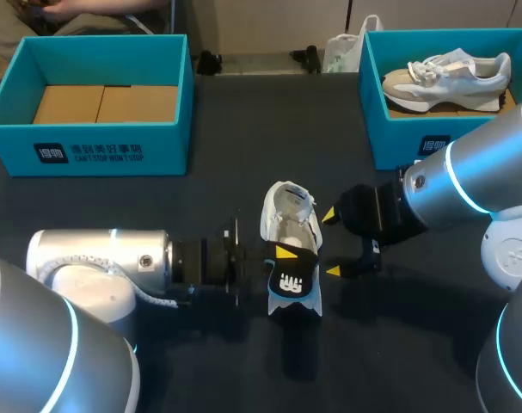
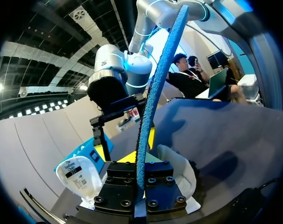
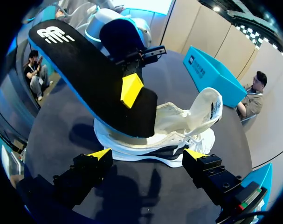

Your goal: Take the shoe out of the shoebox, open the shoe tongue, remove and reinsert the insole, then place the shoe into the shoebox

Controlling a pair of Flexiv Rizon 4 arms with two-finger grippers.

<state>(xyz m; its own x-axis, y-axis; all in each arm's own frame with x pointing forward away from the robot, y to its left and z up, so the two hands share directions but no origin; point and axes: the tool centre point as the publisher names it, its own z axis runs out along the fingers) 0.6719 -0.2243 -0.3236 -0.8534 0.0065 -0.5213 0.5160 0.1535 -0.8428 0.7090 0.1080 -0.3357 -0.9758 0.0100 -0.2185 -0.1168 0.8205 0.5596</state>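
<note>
A white shoe (image 1: 288, 215) lies on the dark table in the middle, its tongue (image 2: 78, 173) pulled open. My left gripper (image 1: 285, 253) is shut on the insole (image 1: 293, 282), black on top with a blue underside, and holds it tilted over the shoe's heel end. In the left wrist view the insole (image 2: 153, 98) shows edge-on, rising from between the fingers (image 2: 140, 158). My right gripper (image 1: 331, 243) stands open just right of the shoe, holding nothing. From the right wrist, the insole (image 3: 85, 74) hangs over the shoe (image 3: 178, 133), ahead of my open right gripper (image 3: 148, 154).
A teal shoebox (image 1: 89, 142) with brown cardboard inside stands at the back left. A second teal shoebox (image 1: 389, 138) at the back right holds another pale shoe (image 1: 445, 73). Bare dark table lies around the middle shoe.
</note>
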